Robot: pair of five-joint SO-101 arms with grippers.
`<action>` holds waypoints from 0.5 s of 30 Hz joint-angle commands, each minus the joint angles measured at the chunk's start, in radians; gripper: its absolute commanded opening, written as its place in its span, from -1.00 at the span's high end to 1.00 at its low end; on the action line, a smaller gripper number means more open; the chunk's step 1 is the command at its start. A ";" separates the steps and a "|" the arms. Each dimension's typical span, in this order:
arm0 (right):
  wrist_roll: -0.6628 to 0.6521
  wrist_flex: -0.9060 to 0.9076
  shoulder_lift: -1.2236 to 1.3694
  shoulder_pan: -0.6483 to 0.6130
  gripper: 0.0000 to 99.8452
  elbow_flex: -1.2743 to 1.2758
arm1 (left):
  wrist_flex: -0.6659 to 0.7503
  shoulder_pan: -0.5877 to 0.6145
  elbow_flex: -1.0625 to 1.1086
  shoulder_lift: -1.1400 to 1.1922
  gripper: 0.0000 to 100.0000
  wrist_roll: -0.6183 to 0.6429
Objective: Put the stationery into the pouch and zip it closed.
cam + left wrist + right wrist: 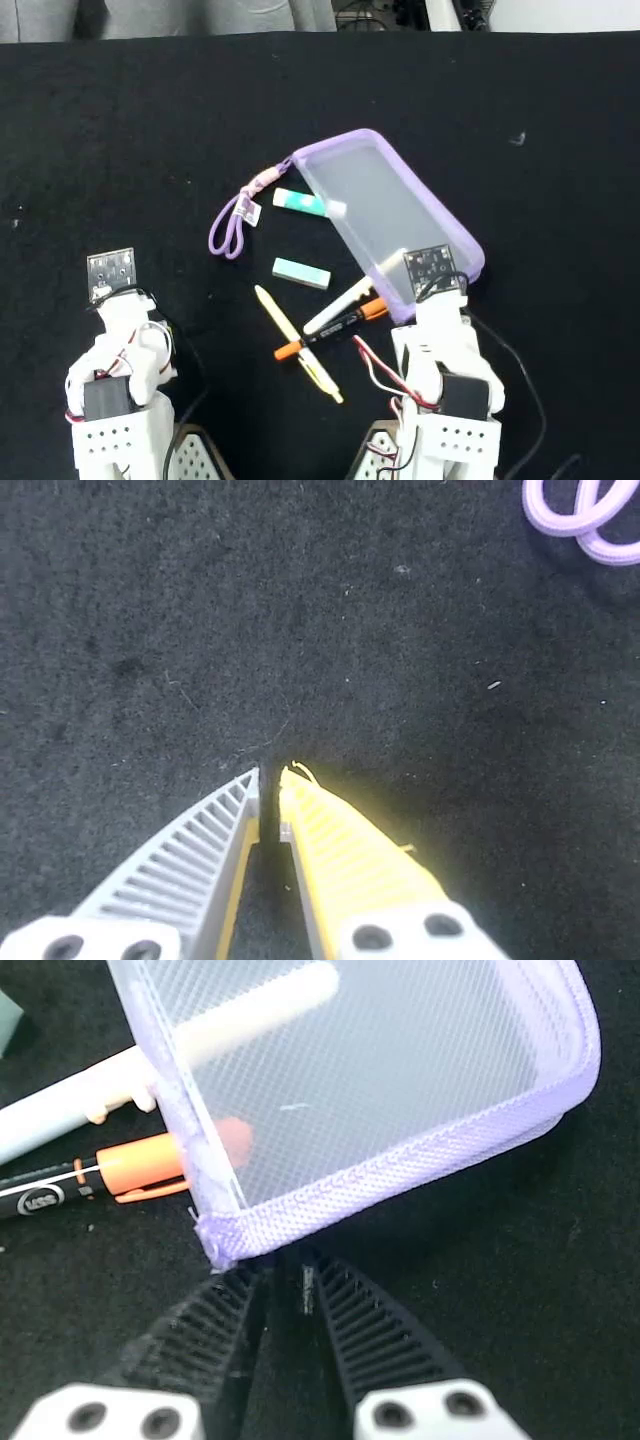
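**Both grippers narrow and empty; the pouch corner sits at the right fingertips**

High view: your mesh pouch [385,205], edged in purple, lies flat and slanted just right of the frame's centre. Its purple wrist loop [230,228] trails left from the upper-left corner. The right arm [440,375] stands at the lower right with its wrist over the pouch's lower-right corner. The left arm [115,350] stands at the lower left, well apart from the pouch, on the black table [120,130].

The stationery lies out between the two arms:
- A teal-and-white stick [300,202] touches the pouch's left edge.
- A pale green eraser [301,272] lies alone below the stick.
- A white marker [338,306] and a black marker [330,336] with orange caps lie side by side. Their upper ends meet the pouch's lower edge, just beside the right arm's wrist.
- A yellow pen [296,340] crosses the black marker.

Left wrist view: your left gripper [272,780] has its fingers nearly together, with only a thin slit and nothing between them. It is over bare cloth. The loop lies well ahead and off to one side.

Right wrist view: your right gripper [285,1275] is also narrow. The pouch's corner lies directly ahead, at the fingertips. You cannot tell whether any fabric is pinched. Ends of the white marker and the black marker's orange cap show through the mesh. Whether they are inside the pouch or under it is unclear.
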State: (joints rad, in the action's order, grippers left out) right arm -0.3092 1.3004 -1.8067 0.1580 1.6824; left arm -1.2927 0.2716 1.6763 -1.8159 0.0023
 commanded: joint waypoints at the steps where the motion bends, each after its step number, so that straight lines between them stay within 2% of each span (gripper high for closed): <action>1: 0.002 0.006 -0.088 -0.009 0.93 0.001 | 0.018 0.008 0.024 -0.008 0.91 -0.003; 15: 0.008 0.006 -0.088 -0.014 0.92 0.001 | 0.018 0.008 0.024 -0.008 0.91 -0.003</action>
State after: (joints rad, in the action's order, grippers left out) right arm -0.3092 1.3004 -1.8067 0.1580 1.6824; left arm -1.2927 0.2716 1.6763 -1.8159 0.0023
